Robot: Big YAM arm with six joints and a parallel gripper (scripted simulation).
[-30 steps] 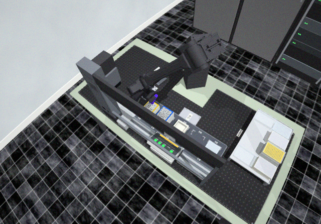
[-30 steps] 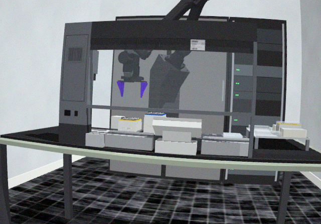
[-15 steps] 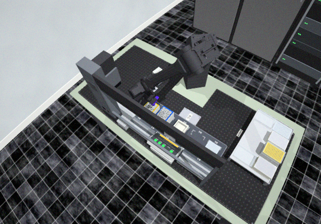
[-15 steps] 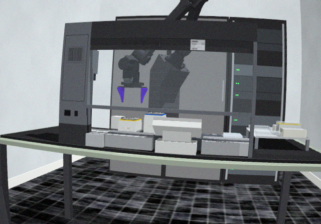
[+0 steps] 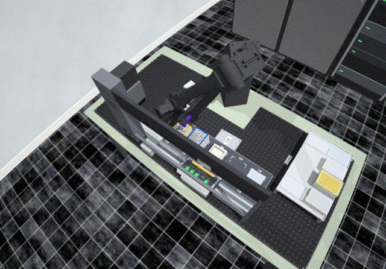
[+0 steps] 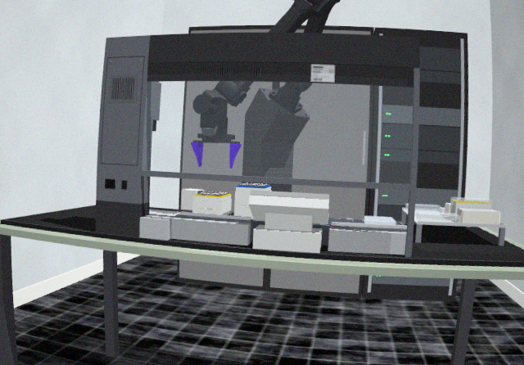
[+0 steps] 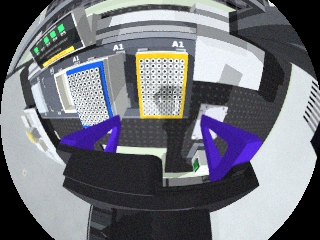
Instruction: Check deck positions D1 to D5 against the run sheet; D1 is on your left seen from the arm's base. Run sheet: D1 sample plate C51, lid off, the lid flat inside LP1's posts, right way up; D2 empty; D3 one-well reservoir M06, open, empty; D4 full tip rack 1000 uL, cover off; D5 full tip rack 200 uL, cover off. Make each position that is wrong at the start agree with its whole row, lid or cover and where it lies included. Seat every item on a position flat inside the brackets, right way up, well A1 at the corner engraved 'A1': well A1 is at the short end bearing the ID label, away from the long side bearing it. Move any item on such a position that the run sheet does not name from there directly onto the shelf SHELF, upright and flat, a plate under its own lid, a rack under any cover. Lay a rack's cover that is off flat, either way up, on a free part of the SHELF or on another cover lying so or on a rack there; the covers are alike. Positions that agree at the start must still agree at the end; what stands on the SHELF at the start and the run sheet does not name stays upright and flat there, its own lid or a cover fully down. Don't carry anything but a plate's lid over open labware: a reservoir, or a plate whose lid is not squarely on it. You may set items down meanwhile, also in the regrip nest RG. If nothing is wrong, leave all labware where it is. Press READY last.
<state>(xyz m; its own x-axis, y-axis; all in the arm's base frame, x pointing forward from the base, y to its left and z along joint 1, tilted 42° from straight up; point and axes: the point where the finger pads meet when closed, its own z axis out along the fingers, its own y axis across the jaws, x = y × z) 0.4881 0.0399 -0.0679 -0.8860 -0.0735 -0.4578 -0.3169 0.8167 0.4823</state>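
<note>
From the top view the gripper [image 5: 187, 120] sits just over the near edge of the yellow-rimmed tip rack [image 5: 181, 128], with the blue-rimmed tip rack [image 5: 198, 136] just beside that, then the reservoir [image 5: 218, 151] and the sample plate [image 5: 256, 176] farther along the deck, and the shelf [image 5: 292, 185] well off at the far end. The exterior view shows the purple fingers [image 6: 196, 153] spread wide and holding nothing, hanging well above the yellow-rimmed tip rack [image 6: 211, 201], the blue-rimmed tip rack [image 6: 253, 191] below and off to one side. In the wrist view the yellow-rimmed tip rack [image 7: 162, 84] lies ahead between the splayed fingers, cover off, and the blue-rimmed tip rack [image 7: 87, 94] lies beyond the other finger.
</note>
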